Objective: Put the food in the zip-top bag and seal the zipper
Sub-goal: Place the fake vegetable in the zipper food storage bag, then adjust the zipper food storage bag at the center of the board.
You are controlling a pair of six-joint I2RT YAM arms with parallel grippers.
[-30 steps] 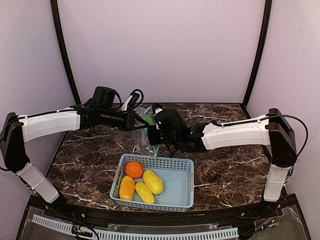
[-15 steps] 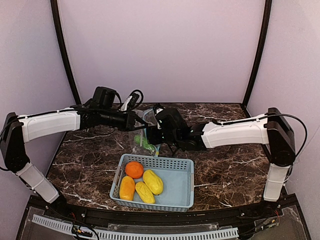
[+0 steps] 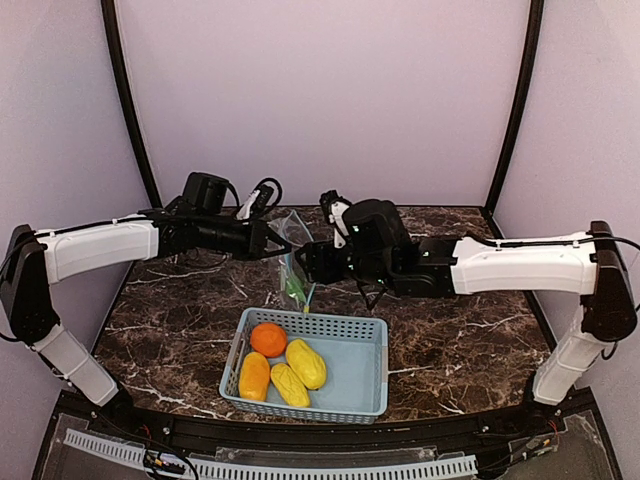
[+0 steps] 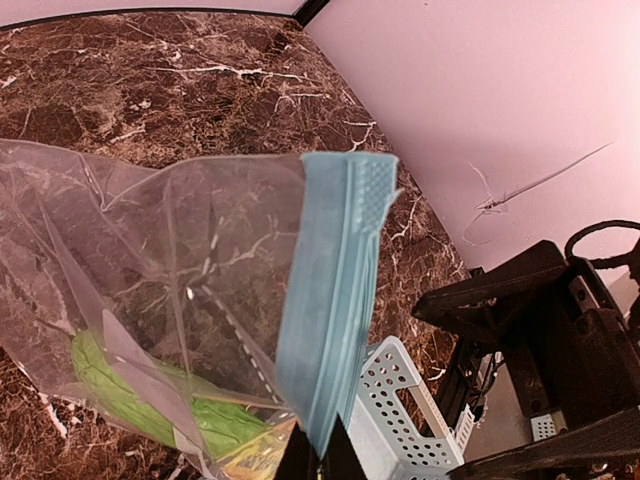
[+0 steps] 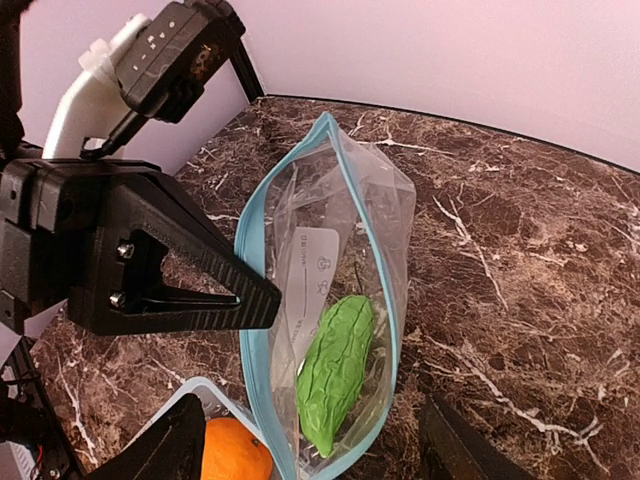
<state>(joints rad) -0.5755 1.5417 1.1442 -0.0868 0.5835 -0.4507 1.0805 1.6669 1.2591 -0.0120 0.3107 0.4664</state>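
At the far middle of the table (image 3: 450, 340), seen from above, the left gripper (image 3: 274, 243) holds the zip-top bag (image 3: 288, 262) up by its top edge. A second ago the right gripper (image 3: 308, 260) held the green pod (image 3: 295, 288) at the bag's mouth. Now the pod lies low inside the bag, and the right gripper has drawn back just right of it, its arm swung out to the right. Near the bag, the basket (image 3: 365, 322) holds the orange (image 3: 268, 339) and three yellow fruits (image 3: 306, 363), as before.

The left wrist view shows the left gripper clamped fully closed on the light blue zipper (image 4: 335, 300). The clear bag hangs to its left with the pod at the bottom.

The right wrist view looks into the open mouth. The pod rests inside beside a white label (image 5: 310, 275). The right gripper's fingers stand wide apart and empty.
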